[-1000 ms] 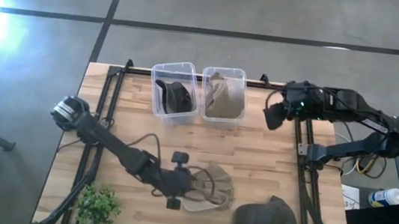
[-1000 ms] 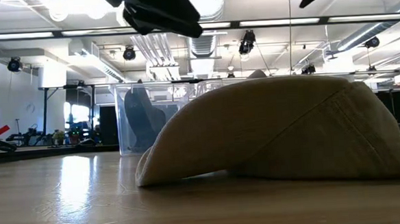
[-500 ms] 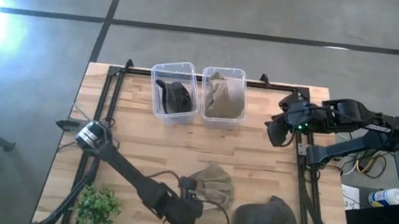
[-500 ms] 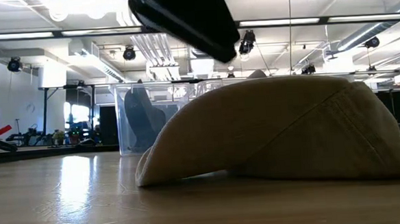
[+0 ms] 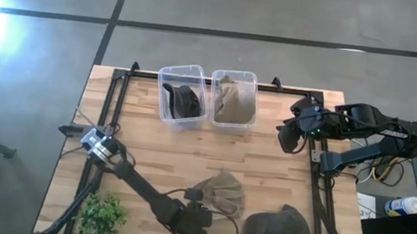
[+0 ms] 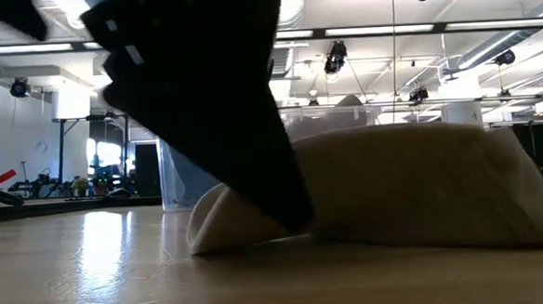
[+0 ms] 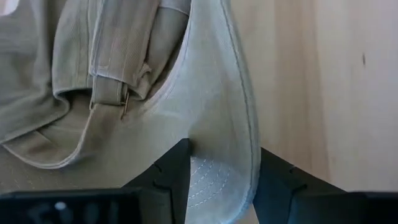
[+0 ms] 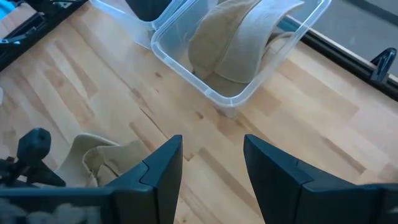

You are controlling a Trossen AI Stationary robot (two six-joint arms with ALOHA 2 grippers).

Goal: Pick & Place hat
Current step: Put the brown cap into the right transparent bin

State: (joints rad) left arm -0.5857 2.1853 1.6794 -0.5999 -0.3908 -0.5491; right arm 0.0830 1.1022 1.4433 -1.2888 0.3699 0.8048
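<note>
Low view: wooden tabletop (image 6: 92,273) under bright ceiling lights; left gripper (image 7: 221,180) jaws straddle the tan hat (image 7: 124,93); right gripper (image 8: 211,168) jaws apart.

Looking past your right gripper (image 8: 211,180), you see its two dark fingers (image 8: 158,171) standing apart above the pale wooden surface (image 8: 298,137). Beyond them sits a clear plastic bin (image 8: 239,93) holding a folded tan hat (image 8: 239,43), with the edge of a second clear bin (image 8: 134,25) just beside it that holds something dark. Nearer to you a second tan hat (image 8: 102,158) lies crumpled on the surface, and the other arm's dark gripper (image 8: 31,155) is right beside it.
</note>
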